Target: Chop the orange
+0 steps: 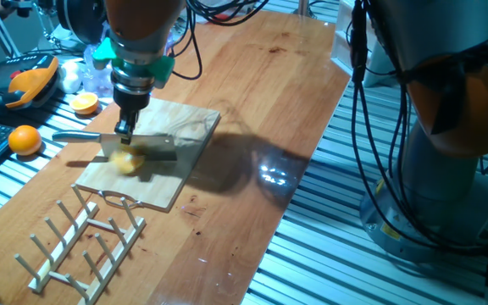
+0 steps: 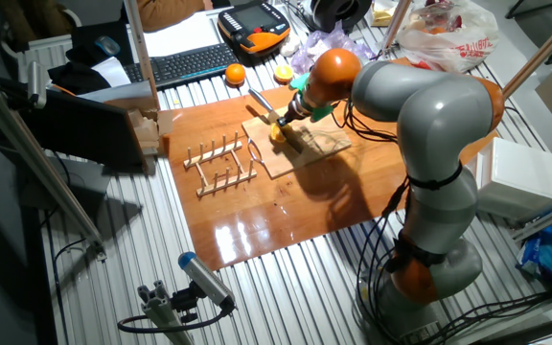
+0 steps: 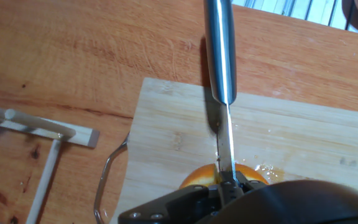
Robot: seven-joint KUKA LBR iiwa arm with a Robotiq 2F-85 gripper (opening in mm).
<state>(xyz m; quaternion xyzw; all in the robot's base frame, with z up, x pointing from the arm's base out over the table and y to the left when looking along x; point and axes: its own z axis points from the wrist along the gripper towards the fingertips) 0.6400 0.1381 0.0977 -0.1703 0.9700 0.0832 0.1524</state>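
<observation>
The gripper (image 1: 124, 131) is closed on the spine of a knife (image 1: 134, 142), its fingers pinching the blade from above so that the edge points down at the cutting board (image 1: 176, 161). In the hand view the knife (image 3: 224, 124) runs straight away from the camera, thin blade near the fingers and rounded metal handle farther out, reaching beyond the board's far edge. The blade has cut into the orange (image 3: 199, 177), crossing roughly its middle; how deep it sits cannot be told. The orange is a small domed piece with bright peel, showing on both sides of the blade, and a little wet juice glistens on the board just beside it. From one fixed view the orange (image 1: 126, 161) looks pale yellow and lies near the front left part of the board, directly under the gripper. A wooden dish rack (image 1: 83, 241) stands on the table (image 1: 252, 102) just in front of the board. Off the table's left edge lie a whole orange (image 1: 24, 139) and an orange half (image 1: 84, 103).
</observation>
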